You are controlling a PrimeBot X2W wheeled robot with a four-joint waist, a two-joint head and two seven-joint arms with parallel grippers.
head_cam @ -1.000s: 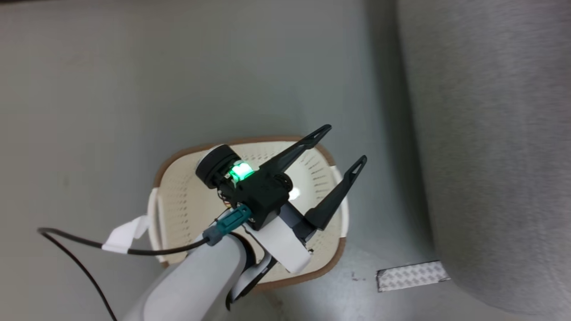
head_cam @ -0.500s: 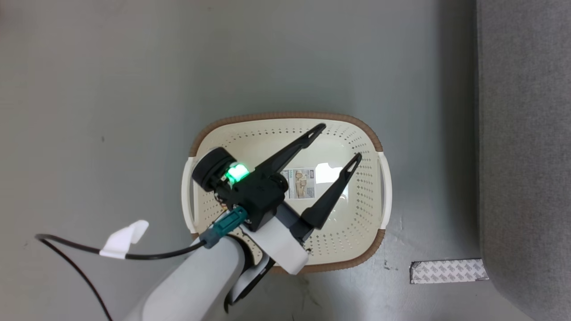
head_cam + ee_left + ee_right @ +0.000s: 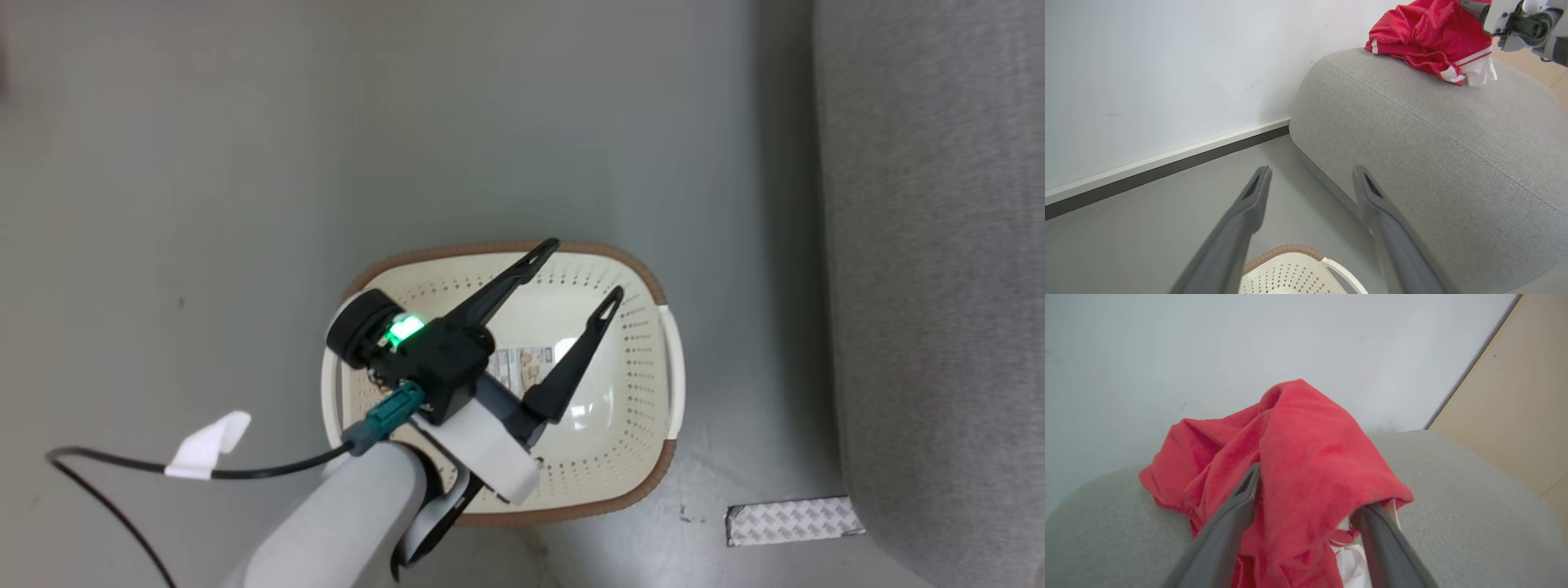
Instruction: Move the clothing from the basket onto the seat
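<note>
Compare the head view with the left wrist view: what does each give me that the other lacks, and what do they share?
Head view: the basket's bottom, bare where it's visible, with a label, plus a tape strip on the floor and a black cable.
Left wrist view: red clothing heaped on top of the sofa, the right arm over it, and the white wall.
Shared: the basket, the sofa's grey side, the floor, and the open, empty left gripper above the basket.
</note>
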